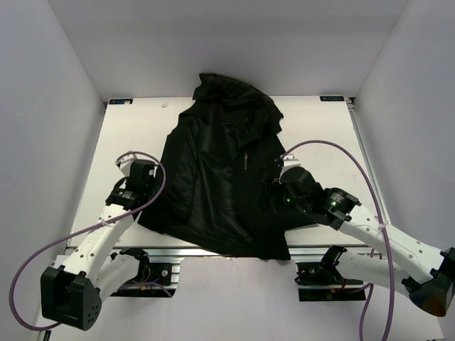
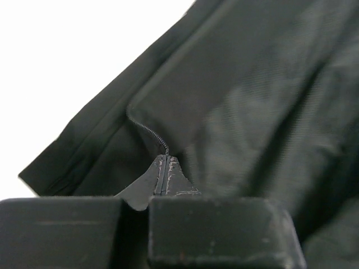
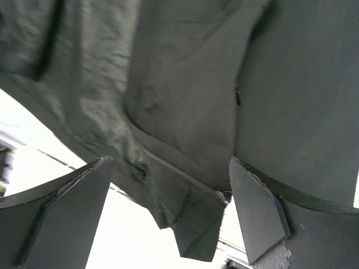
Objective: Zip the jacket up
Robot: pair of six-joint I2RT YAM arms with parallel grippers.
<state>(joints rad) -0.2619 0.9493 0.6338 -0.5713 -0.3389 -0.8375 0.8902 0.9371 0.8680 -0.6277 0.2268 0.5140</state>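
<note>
The black hooded jacket point(image 1: 213, 177) lies spread on the white table point(image 1: 128, 135), hood at the far side. Its centre zipper point(image 1: 245, 160) shows as a short pale line. My left gripper point(image 1: 153, 174) is at the jacket's left edge; in the left wrist view its jaws point(image 2: 162, 174) are pressed together where a line of zipper teeth point(image 2: 147, 130) runs into them. My right gripper point(image 1: 274, 190) hovers over the jacket's right front, open wide point(image 3: 168, 162). The hem corner point(image 3: 196, 230) and the zipper's bottom end point(image 3: 221, 195) lie between its fingers.
White walls close in the table on the left, back and right. A metal rail point(image 1: 199, 252) runs along the near edge, and the jacket's hem hangs over it. Purple cables point(image 1: 334, 145) loop above both arms.
</note>
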